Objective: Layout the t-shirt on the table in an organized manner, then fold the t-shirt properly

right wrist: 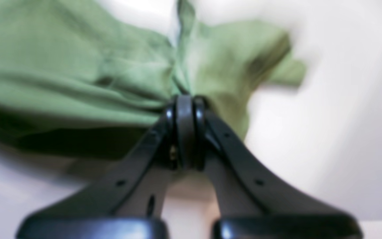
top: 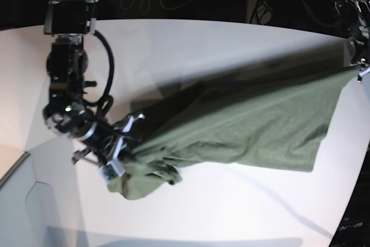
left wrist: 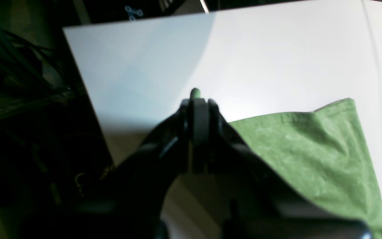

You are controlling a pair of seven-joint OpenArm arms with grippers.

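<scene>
Base view: t-shirt (top: pixel 272 128) stretches between left hand (top: pixel 359 72) and right hand (top: pixel 124 153).

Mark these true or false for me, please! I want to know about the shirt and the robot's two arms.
1. The t-shirt is green. True.
2. Only one arm is holding the shirt. False: the left gripper and right gripper both grip it.
3. The shirt is stretched between the two arms. True.
4. The table is black. False: it is white.
5. The shirt is already folded into a neat square. False: it is spread out, bunched near the right gripper.
</scene>
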